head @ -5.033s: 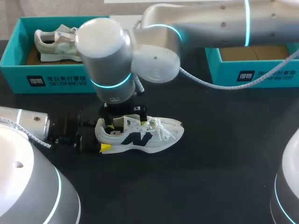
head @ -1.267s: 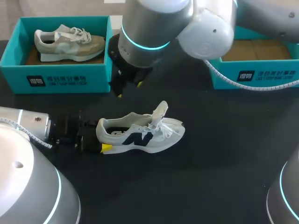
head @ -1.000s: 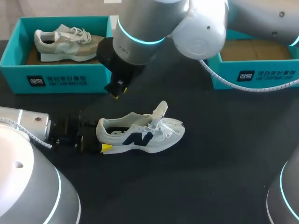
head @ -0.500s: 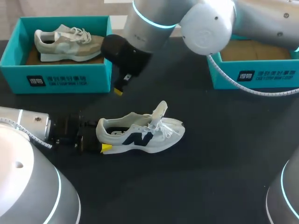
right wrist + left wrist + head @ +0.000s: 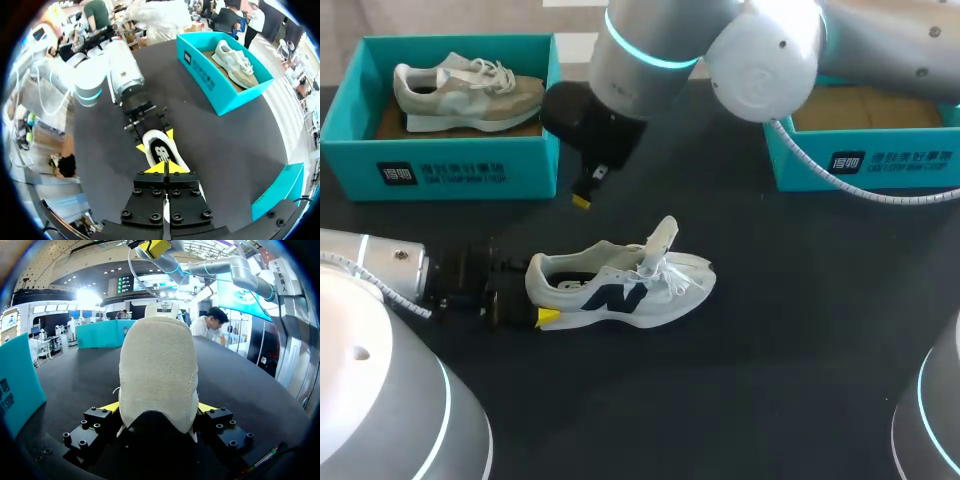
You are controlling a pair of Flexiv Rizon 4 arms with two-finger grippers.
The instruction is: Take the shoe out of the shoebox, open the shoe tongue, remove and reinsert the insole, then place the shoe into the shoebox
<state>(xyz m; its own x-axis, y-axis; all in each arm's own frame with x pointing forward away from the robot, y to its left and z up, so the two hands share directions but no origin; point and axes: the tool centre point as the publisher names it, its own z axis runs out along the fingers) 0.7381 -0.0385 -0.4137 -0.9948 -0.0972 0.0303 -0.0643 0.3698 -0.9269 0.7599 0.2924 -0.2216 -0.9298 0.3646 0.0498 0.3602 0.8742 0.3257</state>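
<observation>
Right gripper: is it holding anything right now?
No, the right gripper has its yellow tips pressed together with nothing between them, above the white shoe.

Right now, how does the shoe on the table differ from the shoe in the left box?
The white shoe lies on the table, its heel gripped by the left end effector; the beige shoe sits free in the teal shoebox. The white shoe's tongue is pulled up; the beige shoe's lies flat. Both are lace-up sneakers, toes pointing right.

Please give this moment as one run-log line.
left gripper: shut on heel of white sneaker with navy logo | right gripper: shut, empty, above black table | tongue: raised | insole: in shoe
</observation>
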